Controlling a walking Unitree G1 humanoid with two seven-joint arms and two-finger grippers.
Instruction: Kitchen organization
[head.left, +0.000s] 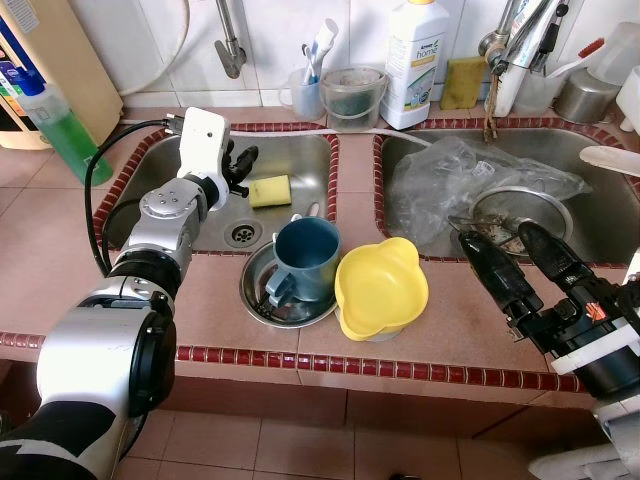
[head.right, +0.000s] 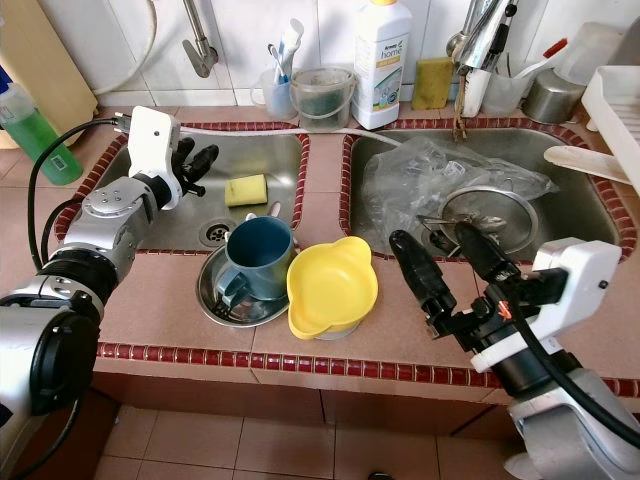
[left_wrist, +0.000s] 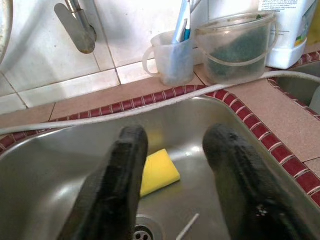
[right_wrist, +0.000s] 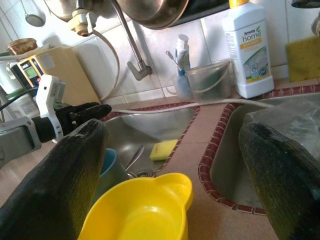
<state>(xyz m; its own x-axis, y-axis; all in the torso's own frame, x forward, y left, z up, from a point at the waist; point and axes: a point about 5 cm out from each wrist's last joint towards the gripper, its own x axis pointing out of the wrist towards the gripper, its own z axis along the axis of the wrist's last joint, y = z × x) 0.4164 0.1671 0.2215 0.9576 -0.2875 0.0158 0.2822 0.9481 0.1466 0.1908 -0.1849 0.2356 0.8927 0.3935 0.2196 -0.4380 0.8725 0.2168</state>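
The organizing looks barely begun: the yellow plastic bowl and dark blue mug on its steel plate wait at the surface's front edge, both left gripper and right gripper with jaws wide apart, holding nothing.

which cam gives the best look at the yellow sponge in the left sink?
Left wrist view: the yellow rectangular sponge lies between the open left gripper fingers, one corner hidden. Both eye views show it whole but small; the right wrist view shows it distant.
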